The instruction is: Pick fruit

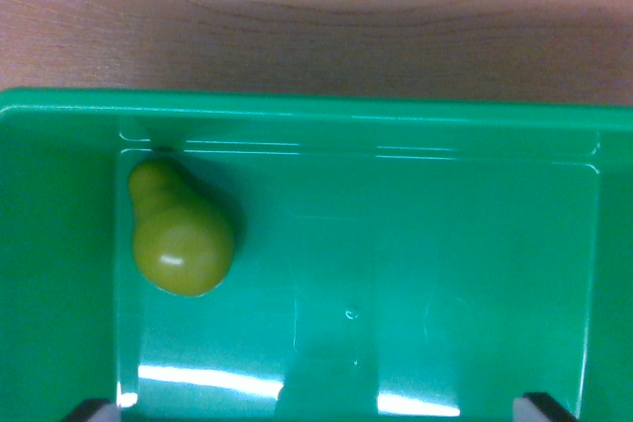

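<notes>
Pear (181, 236) lies at green bin (297, 111) floor, wrist view's left; shift gripper (315, 408) left, straddle the fat end. Fingers spread, empty.

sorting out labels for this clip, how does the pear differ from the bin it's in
The pear is yellow-green and rounded, with a narrow neck; the bin is bright green with straight walls and a flat floor. The pear is small and fills only the far corner on the wrist view's left; the bin runs beyond the frame. Both are glossy, showing light glints.
</notes>
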